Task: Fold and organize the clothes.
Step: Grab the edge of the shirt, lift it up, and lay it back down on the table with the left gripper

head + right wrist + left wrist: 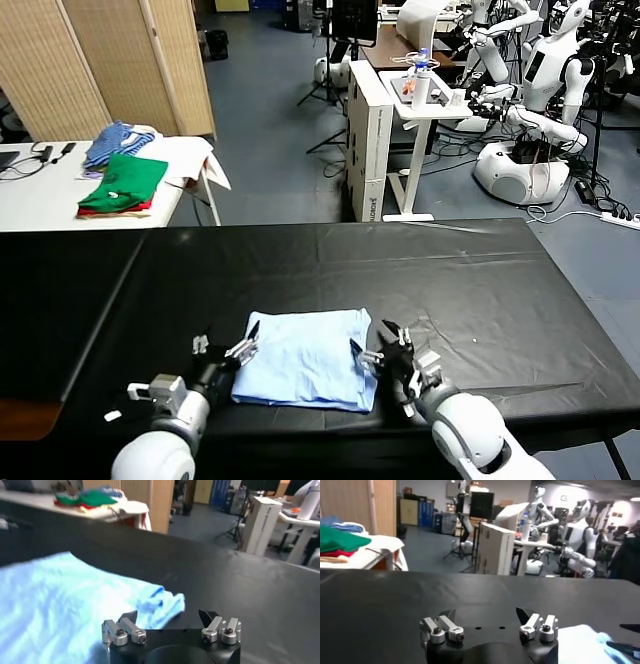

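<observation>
T-shirt (305, 358) — pale blue, already folded small — lies on the black table (450, 270). Left hand (232, 351) and right hand (372, 354) wait wide beside it. Probably soft, light, floppy — grab the edges.

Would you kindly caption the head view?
Both open end effectors, left and right, flank the folded blue T-shirt on the black table.

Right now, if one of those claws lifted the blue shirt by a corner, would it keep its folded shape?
Probably not. The blue shirt looks thin and softly wrinkled, so it would likely droop and unfold. It lies flat on the black table, so it seems light. Both the left gripper and right gripper sit open beside it.
</observation>
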### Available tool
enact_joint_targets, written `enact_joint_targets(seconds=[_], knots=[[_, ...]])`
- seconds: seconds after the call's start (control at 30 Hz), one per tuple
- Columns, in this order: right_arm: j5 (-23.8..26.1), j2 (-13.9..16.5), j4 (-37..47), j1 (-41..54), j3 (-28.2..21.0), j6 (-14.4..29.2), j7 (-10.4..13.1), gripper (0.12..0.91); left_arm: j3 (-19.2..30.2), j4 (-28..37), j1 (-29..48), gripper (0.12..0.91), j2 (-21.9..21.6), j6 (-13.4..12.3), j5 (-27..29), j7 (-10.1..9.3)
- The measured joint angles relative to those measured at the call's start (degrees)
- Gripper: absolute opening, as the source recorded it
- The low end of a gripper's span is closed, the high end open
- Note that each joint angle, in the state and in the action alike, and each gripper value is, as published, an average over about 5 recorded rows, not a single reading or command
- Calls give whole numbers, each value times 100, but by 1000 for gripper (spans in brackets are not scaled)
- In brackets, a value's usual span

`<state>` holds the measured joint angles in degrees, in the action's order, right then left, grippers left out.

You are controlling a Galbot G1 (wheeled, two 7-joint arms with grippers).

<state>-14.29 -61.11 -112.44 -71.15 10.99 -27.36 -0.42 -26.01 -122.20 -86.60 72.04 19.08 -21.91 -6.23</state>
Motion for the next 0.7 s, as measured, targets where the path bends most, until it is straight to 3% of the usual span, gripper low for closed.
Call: enact_joint_targets(seconds=[0.2,0.37,0.7], knots=[[-424,0,-262,-165,292,218,26,907,-113,141,-9,907,125,-69,9,34],[-727,43,-608,-333,678,275,70,907,-190,312,-49,907,276,-168,-55,170],[-855,73,-982,-617,1230,276,91,907,-131,458,-135,907,582,-128,-605,232]])
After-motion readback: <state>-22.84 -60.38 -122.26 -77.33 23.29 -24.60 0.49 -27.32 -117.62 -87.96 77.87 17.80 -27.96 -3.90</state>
